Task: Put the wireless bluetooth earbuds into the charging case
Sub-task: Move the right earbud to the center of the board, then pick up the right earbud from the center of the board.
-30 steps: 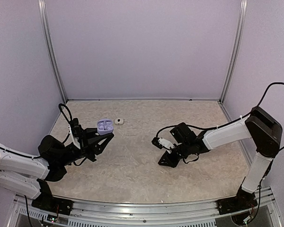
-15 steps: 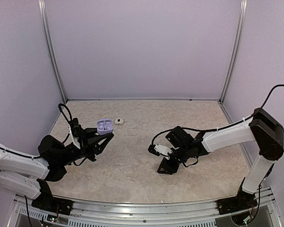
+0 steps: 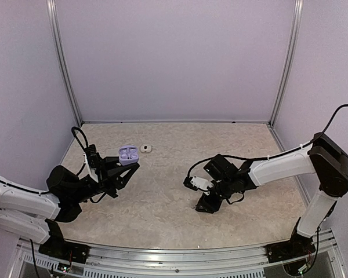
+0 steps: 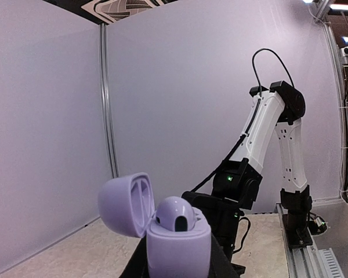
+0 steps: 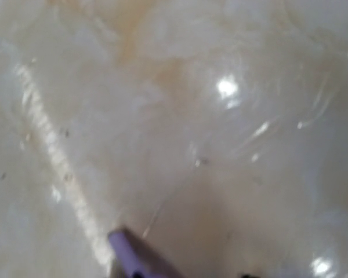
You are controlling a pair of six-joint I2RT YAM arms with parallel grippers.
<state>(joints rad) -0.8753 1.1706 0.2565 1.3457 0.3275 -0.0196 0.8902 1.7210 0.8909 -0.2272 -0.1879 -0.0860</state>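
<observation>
Left gripper (image 3: pixel 127 164) clamped on the open lilac case (image 3: pixel 127 153), raised over the tabletop's far-left part. Right gripper (image 3: pixel 202 205) down at tabletop centre over an earbud (image 5: pixel 126 250); its jaws are part open. Step looks like pickup. Next needs a precise pinch, then a carry to the case. Earbud: lilac, only a blurred edge shows.

Desk (image 3: pixel 162 194): beige marbled top w/ faint veins, glossy; bright light spots show in the close right wrist view. Metal rail (image 3: pixel 180 255) runs along the near edge. One small whitish oval thing (image 3: pixel 146 149) lies on the desk, far left, well apart from anything else on the surface; too small to tell what it is. Right wrist view also has a lilac bit (image 5: pixel 124 246) at its bottom edge, low by the surface. Blurred, can't tell if it rests on the desk.
</observation>
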